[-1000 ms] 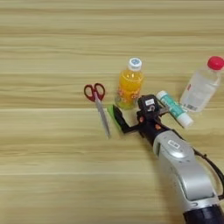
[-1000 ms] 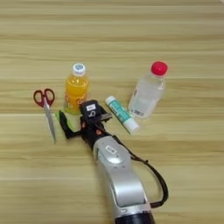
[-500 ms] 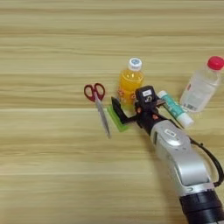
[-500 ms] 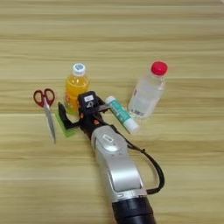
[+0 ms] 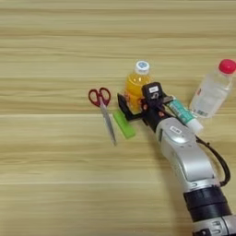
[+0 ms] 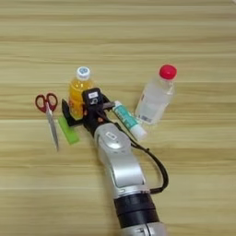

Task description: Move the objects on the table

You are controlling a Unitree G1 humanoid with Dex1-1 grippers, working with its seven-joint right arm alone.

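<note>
A small orange-juice bottle (image 5: pixel 137 83) with a white cap stands upright near the table's (image 5: pixel 55 184) middle. My right gripper (image 5: pixel 134 105) is open, and its black fingers (image 5: pixel 121 103) flank the bottle's lower part, one on each side. A flat light-green bar (image 5: pixel 124 123) lies just in front of the left finger. The white tube with a teal label (image 5: pixel 183 115) lies slanted right of the gripper's wrist. The silver forearm (image 6: pixel 117 161) comes in from the bottom edge.
Red-handled scissors (image 5: pixel 103 110) lie left of the green bar, blades pointing toward me. A clear plastic bottle with a red cap (image 5: pixel 212 90) stands leaning at the right, just beyond the tube's far end.
The gripper has moved forward from over the green bar to the orange-juice bottle, so its fingers now sit on both sides of the bottle's base. The objects have not moved.
</note>
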